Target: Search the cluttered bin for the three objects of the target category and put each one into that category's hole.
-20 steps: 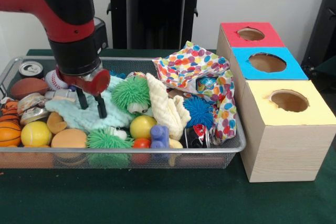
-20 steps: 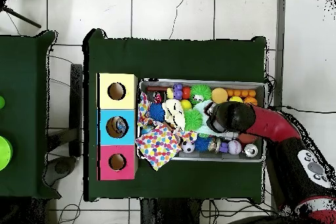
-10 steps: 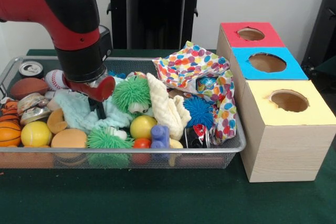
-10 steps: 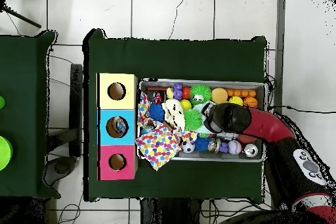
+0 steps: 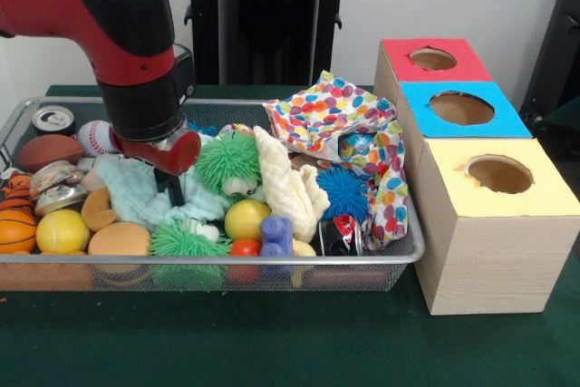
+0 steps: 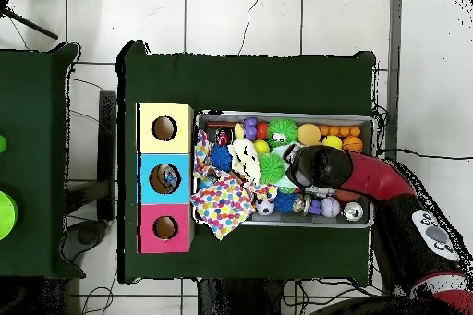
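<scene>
- Mint-green cloth point(image 5: 136, 195) lies in the wire bin point(image 5: 272, 265), between the spiky green ball point(image 5: 227, 162) and the tan foam pieces at the left.
- The claw point(image 5: 170, 189) is pressed down into that cloth; it has closed on the cloth.
- The red, blue and yellow boxes point(image 5: 471, 178) stand beside the bin on the desk point(image 5: 272, 342).

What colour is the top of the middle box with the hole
Blue. The middle box sits between the red-topped and yellow-topped ones; the front view shows it best.
</scene>
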Robot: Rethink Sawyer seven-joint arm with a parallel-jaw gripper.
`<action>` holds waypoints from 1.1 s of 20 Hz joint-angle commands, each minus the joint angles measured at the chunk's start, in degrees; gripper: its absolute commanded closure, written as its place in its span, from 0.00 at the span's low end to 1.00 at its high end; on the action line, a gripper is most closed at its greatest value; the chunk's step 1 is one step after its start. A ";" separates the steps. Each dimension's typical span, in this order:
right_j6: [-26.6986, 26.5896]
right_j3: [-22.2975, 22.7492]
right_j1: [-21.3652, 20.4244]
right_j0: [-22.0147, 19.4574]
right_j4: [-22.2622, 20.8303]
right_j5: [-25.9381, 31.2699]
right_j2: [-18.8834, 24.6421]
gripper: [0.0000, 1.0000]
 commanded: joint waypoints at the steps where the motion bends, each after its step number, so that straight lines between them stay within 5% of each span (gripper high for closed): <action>1: -6.57 5.63 -1.61 1.71 -0.35 4.22 5.36 1.00; 6: -1.98 12.02 -13.22 4.82 5.41 12.86 5.30 1.00; 10: 3.70 16.32 -17.56 6.84 10.76 14.40 5.04 1.00; 22: 14.12 30.44 -15.07 10.29 21.77 -12.38 4.58 1.00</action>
